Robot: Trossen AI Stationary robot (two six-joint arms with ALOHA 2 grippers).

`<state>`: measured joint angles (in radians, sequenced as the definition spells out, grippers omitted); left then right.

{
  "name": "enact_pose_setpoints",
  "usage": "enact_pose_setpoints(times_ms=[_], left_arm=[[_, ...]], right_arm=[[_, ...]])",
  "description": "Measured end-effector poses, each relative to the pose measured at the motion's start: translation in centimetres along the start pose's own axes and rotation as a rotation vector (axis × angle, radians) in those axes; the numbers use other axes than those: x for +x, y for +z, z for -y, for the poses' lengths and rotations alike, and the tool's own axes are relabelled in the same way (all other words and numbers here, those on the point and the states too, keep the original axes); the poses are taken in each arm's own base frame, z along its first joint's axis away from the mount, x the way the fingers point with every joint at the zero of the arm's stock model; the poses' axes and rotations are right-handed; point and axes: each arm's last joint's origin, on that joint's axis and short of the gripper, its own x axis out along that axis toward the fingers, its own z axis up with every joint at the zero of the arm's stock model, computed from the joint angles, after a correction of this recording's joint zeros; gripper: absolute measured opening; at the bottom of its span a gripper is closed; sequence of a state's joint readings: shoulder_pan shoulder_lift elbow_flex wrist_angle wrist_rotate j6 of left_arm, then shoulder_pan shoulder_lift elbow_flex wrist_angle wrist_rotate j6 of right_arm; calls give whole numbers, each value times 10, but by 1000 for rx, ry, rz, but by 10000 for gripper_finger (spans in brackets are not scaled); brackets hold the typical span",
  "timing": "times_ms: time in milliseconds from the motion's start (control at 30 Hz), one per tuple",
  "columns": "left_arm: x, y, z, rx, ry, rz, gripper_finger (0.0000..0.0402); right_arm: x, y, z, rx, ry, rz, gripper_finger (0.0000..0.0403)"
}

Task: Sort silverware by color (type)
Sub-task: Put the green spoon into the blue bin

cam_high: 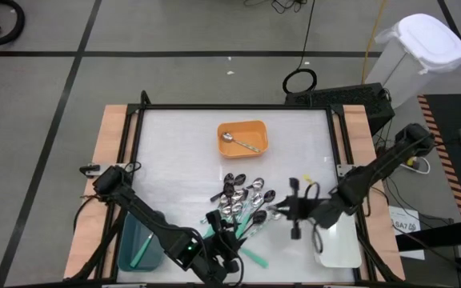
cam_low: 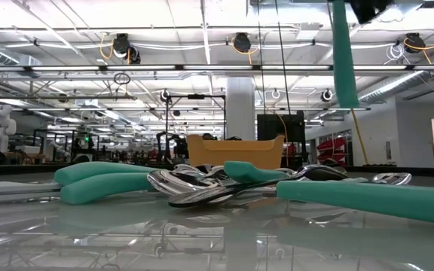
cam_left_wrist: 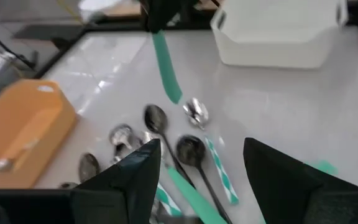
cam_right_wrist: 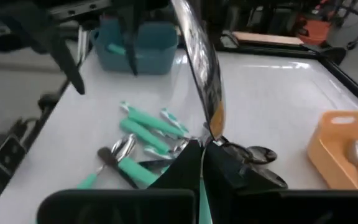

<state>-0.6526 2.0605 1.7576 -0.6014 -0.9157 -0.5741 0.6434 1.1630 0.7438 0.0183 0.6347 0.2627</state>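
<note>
two tools over the spoon pile (cam_high: 242,206): left tool (cam_high: 229,240) spread apart and empty, right tool (cam_high: 288,210) clamped on a teal-handled spoon (cam_right_wrist: 201,68).

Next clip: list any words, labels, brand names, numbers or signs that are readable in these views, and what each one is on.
No text can be read in any view.
White tag off the table's right edge, high view: dark printing, too small to read.
Orange tray, teal tray, white tray, spoon pile: no markings visible.
Room behind, low view: no legible signs.
</note>
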Motion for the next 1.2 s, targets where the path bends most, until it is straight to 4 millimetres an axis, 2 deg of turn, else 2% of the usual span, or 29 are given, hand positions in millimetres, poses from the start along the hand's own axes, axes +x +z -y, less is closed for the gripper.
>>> enact_pose_setpoints(times_ms=[100, 300, 567, 733, 1200], left_arm=[[5, 4, -4, 4, 46, 29, 230], [18, 13, -12, -50, 90, 63, 230], [29, 21, -19, -105, 103, 85, 230], [29, 21, -19, -61, 109, 86, 230], [24, 24, -13, -121, 78, 127, 230]], right_arm=[[-8, -15, 10, 77, 28, 91, 2], [-12, -25, 23, 177, 46, 275, 2], [-11, -20, 25, 184, 36, 326, 2], [-12, -17, 26, 179, 35, 355, 2], [-13, -15, 25, 159, 64, 374, 2]])
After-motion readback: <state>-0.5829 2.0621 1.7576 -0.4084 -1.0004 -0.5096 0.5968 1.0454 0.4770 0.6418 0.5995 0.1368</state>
